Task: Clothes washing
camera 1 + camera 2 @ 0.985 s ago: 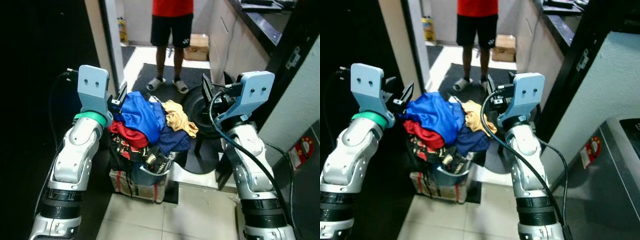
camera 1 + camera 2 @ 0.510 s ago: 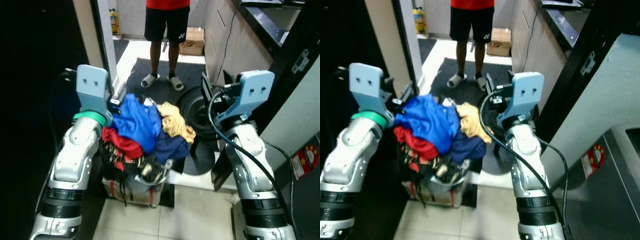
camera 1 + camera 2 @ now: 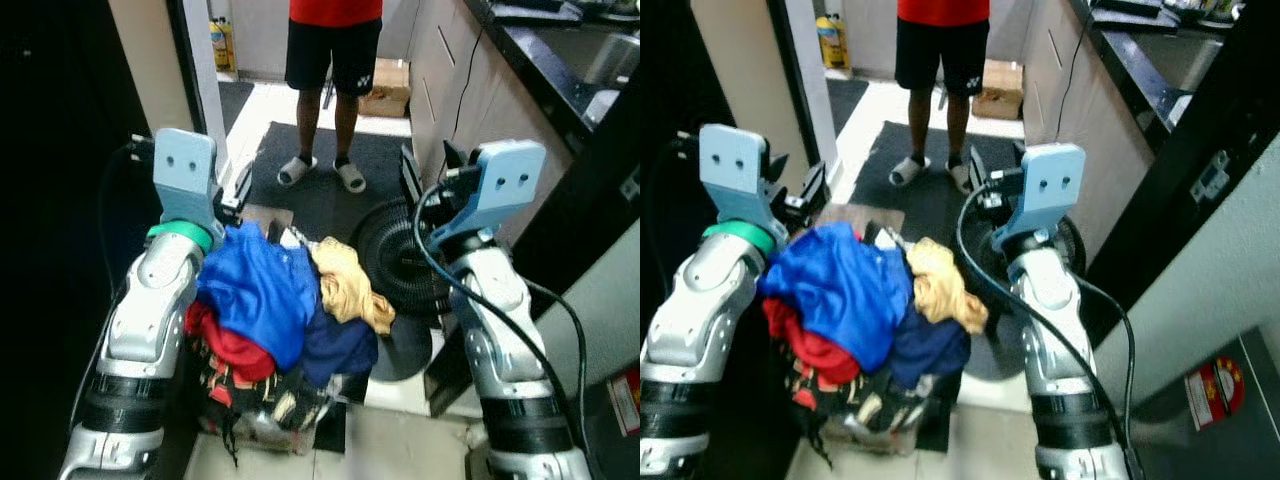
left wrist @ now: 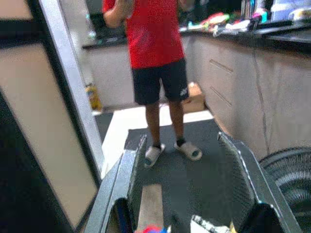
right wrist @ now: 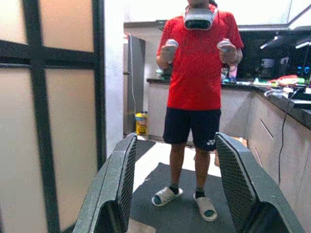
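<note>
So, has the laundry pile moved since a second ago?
No. The laundry pile still sits just left of the floor fan; the whole picture shifted, so the camera moved.

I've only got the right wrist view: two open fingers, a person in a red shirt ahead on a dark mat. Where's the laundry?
Observer: The clothes pile sits heaped on a basket between the two arms, below the left gripper, with a blue garment on top.
Operator: Is the left gripper on it?
Observer: The left gripper is open and raised just above the pile's far edge, holding nothing.
Operator: Anything in the way on my right side?
Observer: A black floor fan lies on the floor just beyond the pile, under the right gripper, and a yellow garment hangs off the pile towards it.
</note>
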Motion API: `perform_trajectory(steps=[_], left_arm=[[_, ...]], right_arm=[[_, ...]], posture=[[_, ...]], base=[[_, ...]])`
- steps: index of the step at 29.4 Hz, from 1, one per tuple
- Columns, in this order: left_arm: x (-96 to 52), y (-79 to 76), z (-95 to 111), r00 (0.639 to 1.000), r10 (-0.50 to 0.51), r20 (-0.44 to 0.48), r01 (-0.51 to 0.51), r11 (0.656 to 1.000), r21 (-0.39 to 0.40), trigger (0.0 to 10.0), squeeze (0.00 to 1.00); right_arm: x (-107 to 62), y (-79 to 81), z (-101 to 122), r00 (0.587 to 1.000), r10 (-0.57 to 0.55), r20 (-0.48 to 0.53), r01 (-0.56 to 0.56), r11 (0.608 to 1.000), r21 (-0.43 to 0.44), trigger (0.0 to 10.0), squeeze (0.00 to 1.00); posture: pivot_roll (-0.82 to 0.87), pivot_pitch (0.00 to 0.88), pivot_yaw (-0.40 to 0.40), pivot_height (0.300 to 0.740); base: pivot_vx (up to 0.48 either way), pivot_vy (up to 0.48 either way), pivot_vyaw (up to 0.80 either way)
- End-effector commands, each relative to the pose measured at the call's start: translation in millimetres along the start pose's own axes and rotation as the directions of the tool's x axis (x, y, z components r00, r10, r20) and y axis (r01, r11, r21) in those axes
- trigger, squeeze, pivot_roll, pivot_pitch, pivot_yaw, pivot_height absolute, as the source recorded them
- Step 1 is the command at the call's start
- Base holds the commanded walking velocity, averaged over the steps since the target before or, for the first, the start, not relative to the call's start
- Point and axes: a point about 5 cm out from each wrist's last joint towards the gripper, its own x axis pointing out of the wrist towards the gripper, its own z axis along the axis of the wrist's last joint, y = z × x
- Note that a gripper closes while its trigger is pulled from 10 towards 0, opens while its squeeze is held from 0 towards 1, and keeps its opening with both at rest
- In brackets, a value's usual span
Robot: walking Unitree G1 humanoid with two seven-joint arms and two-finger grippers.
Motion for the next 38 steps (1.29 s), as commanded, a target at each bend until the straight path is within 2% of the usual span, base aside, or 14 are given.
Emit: perform_trajectory(steps=[1,5,13,15,20,23,24,26,27,28,31,32,35,38], left_arm=[[-2.4,6.4,-3.4,1.0,0.02,-0.014,-0.019,1.0,0.014,10.0,0.0],[-2.6,6.6,-3.5,1.0,0.022,-0.015,-0.022,1.0,0.012,10.0,0.0],[-3.2,6.4,-3.9,1.0,0.022,-0.019,-0.022,1.0,0.002,10.0,0.0],[-5.2,3.5,-9.0,0.999,-0.009,-0.044,0.01,1.0,0.002,10.0,0.0],[-12.5,-5.8,-26.9,0.987,-0.112,-0.119,0.11,0.994,-0.018,10.0,0.0],[-24.0,-16.8,-48.8,0.961,-0.204,-0.185,0.192,0.978,-0.082,10.0,0.0],[-24.0,-16.8,-48.8,0.961,-0.204,-0.185,0.192,0.978,-0.082,10.0,0.0],[-34.6,-23.1,-72.2,0.939,-0.234,-0.253,0.192,0.964,-0.182,10.0,0.0],[-34.6,-23.1,-72.2,0.939,-0.234,-0.253,0.192,0.964,-0.182,10.0,0.0],[-39.2,-25.1,-85.4,0.928,-0.226,-0.297,0.166,0.963,-0.214,10.0,0.0],[-48.3,-30.4,-106.2,0.905,-0.215,-0.367,0.145,0.967,-0.207,10.0,0.0],[-48.3,-30.4,-106.2,0.905,-0.215,-0.367,0.145,0.967,-0.207,10.0,0.0],[-61.0,-33.1,-126.9,0.883,-0.175,-0.435,0.121,0.982,-0.148,10.0,0.0],[-63.5,-32.3,-131.0,0.88,-0.159,-0.448,0.114,0.986,-0.125,10.0,0.0]], right_arm=[[0.0,3.3,0.7,1.0,0.008,0.005,-0.008,1.0,-0.004,10.0,0.0],[-0.2,3.0,0.3,1.0,-0.003,0.003,0.003,1.0,0.016,10.0,0.0],[-0.5,2.0,0.8,1.0,-0.009,0.009,0.009,1.0,0.028,10.0,0.0],[-1.5,2.5,-0.1,1.0,-0.002,0.006,0.002,1.0,0.031,10.0,0.0],[-3.7,5.0,-3.4,1.0,0.021,-0.006,-0.021,0.999,0.042,10.0,0.0],[-7.6,10.0,-11.1,0.997,0.066,-0.039,-0.063,0.995,0.082,10.0,0.0],[-7.6,10.0,-11.1,0.997,0.066,-0.039,-0.063,0.995,0.082,10.0,0.0],[-16.1,18.6,-24.3,0.983,0.154,-0.096,-0.14,0.98,0.141,10.0,0.0],[-16.1,18.6,-24.3,0.983,0.154,-0.096,-0.14,0.98,0.141,10.0,0.0],[-22.5,22.9,-32.4,0.971,0.201,-0.127,-0.18,0.97,0.162,10.0,0.0],[-32.2,25.6,-46.6,0.955,0.238,-0.179,-0.206,0.962,0.18,10.0,0.0],[-32.2,25.6,-46.6,0.955,0.238,-0.179,-0.206,0.962,0.18,10.0,0.0],[-37.7,21.3,-59.6,0.951,0.204,-0.231,-0.165,0.97,0.176,10.0,0.0],[-38.5,19.6,-62.9,0.951,0.189,-0.243,-0.152,0.975,0.165,10.0,0.0]], posture=[[0.02,0.037,0.052,0.74],[0.02,0.04,0.051,0.74],[0.02,0.042,0.052,0.74],[0.03,0.044,0.052,0.74],[0.03,0.045,0.052,0.74],[0.03,0.048,0.054,0.74],[0.03,0.048,0.054,0.74],[0.03,0.061,0.051,0.74],[0.03,0.061,0.051,0.74],[0.03,0.065,0.049,0.74],[0.03,0.068,0.048,0.74],[0.03,0.068,0.048,0.74],[0.03,0.081,0.046,0.74],[0.03,0.088,0.043,0.74]], base=[[0.48,0.0,0.8],[0.446,0.0,0.34],[0.0,0.0,0.0],[0.0,0.0,0.0],[0.0,0.0,0.0],[0.0,0.0,0.0],[0.0,0.0,0.0],[0.0,0.0,0.0],[0.0,0.0,0.0],[0.0,0.0,0.0],[0.0,0.0,0.0],[0.0,0.0,0.0],[0.0,0.0,0.0],[0.0,0.0,0.0]])
